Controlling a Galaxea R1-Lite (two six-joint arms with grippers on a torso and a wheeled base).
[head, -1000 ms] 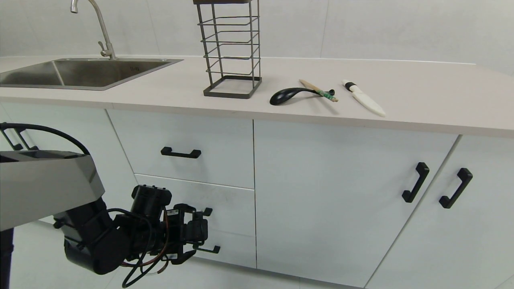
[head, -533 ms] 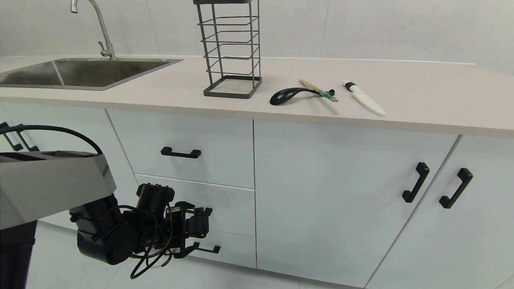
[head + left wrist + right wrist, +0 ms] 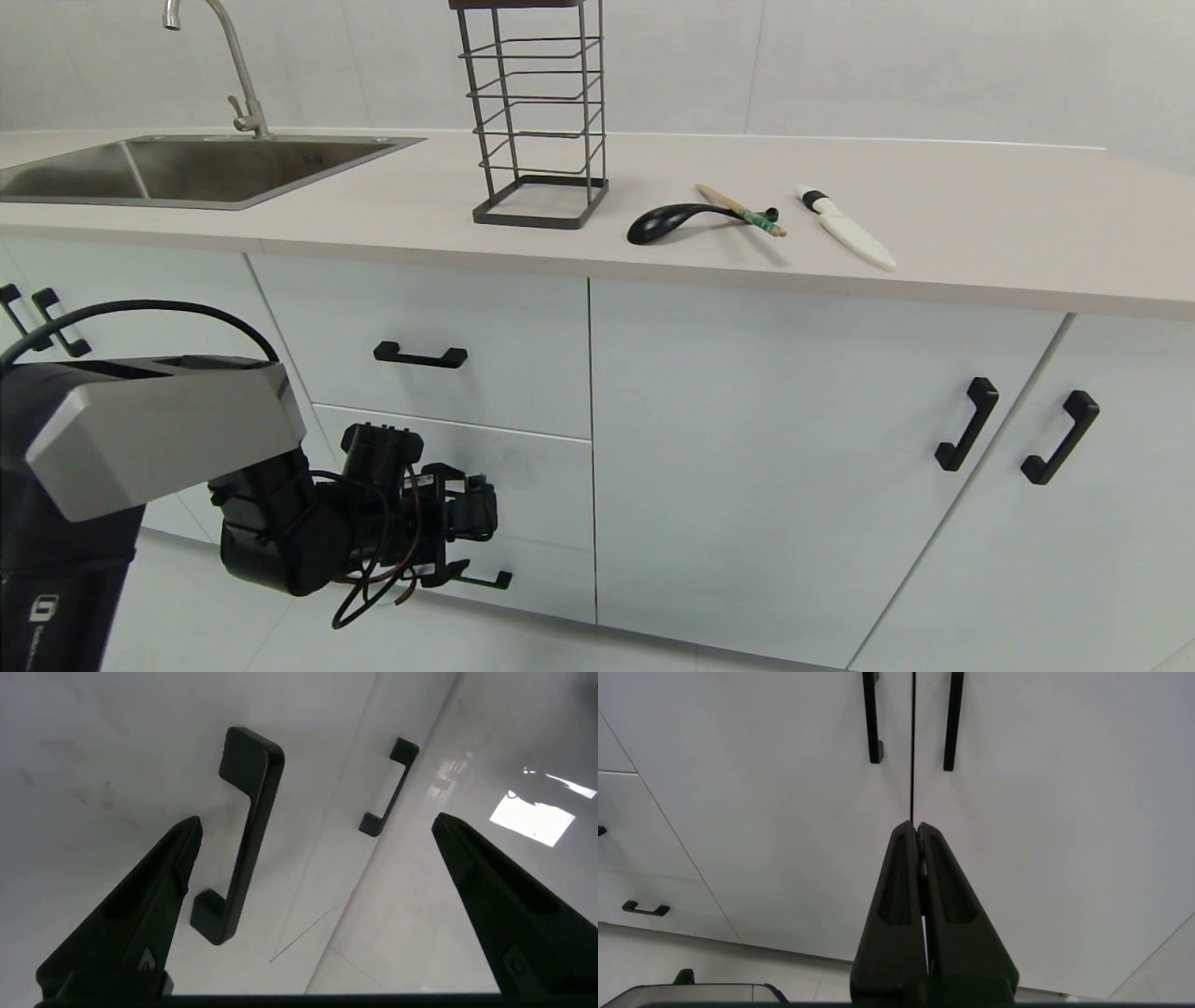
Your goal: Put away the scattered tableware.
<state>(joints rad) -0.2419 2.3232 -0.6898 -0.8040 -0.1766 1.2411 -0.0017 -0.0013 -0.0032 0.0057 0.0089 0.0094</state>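
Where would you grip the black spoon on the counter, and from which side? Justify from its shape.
Probably mid-handle on the black spoon, from above, jaws across it: the handle arches off the counter, leaving room beneath. Avoid its far end, where the chopsticks cross.

The left arm (image 3: 159,434) wears a silver-grey angular box cover. Below it is a black segment with a small white mark. A thick black cable (image 3: 140,302) curves above it, and thin black and reddish wires (image 3: 409,523) loop at the round black wrist. The fingers (image 3: 131,915) of the left gripper (image 3: 316,826) are black tapered wedges. Those of the right gripper (image 3: 921,831) are black and narrow.
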